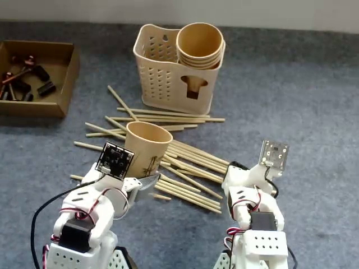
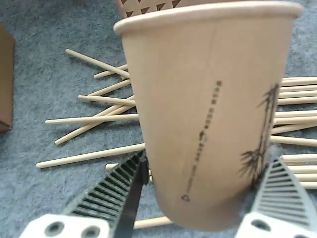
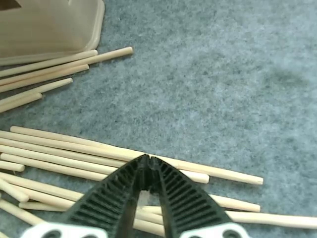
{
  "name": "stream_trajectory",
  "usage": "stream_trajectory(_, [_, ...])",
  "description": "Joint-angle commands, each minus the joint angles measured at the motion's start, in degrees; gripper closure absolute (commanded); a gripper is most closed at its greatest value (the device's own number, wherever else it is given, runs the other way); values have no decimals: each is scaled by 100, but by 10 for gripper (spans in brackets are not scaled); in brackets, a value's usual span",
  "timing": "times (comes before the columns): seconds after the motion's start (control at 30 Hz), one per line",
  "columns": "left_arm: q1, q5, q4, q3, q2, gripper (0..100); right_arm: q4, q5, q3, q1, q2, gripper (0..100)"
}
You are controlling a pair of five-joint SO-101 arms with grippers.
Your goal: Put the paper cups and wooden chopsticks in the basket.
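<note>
A tan paper cup [image 1: 147,147] with a bamboo print stands upright over the scattered wooden chopsticks [image 1: 188,168], and my left gripper [image 1: 150,178] is shut on its lower half. In the left wrist view the cup [image 2: 208,114] sits between the two ribbed fingers [image 2: 119,193], with chopsticks [image 2: 89,119] on the carpet behind it. The cream basket [image 1: 162,78] stands at the back and holds a stack of paper cups [image 1: 200,45]. My right gripper [image 1: 234,168] hangs at the right end of the chopstick pile. Its fingertips [image 3: 147,162] are shut together just above several chopsticks [image 3: 74,148], holding nothing.
A brown cardboard box [image 1: 61,78] with dark parts stands at the back left. Grey carpet covers the table. More chopsticks [image 1: 162,115] lie against the basket's front wall, whose corner [image 3: 49,25] is in the right wrist view. Bare carpet lies to the right of the pile.
</note>
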Motion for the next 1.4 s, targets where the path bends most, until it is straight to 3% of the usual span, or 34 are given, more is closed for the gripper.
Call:
stream_trajectory(0.0, [22,-26,26,-330,-84,664,-127,-26,637,40,-13,993])
stream_trajectory(0.27, [-312,-18,18,-312,-84,663,-127,-62,629,22,-13,993])
stream_trajectory(0.5, [-312,-18,18,-303,-84,664,-127,-35,655,-769,-13,993])
stream_trajectory(0.93, [-312,-18,18,-303,-84,666,84,-9,593,-927,-57,993])
stream_trajectory(1.03, [-312,-18,9,-259,-84,666,75,624,251,-875,-57,992])
stream_trajectory(1.17, [-365,-18,18,-365,-84,666,233,1776,-453,-268,-57,992])
stream_trajectory(1.27, [-699,229,26,-769,-84,666,681,2699,-1051,84,-57,992])
stream_trajectory(1.37, [-1235,484,167,-1191,-84,666,1473,2892,-2009,22,-13,992])
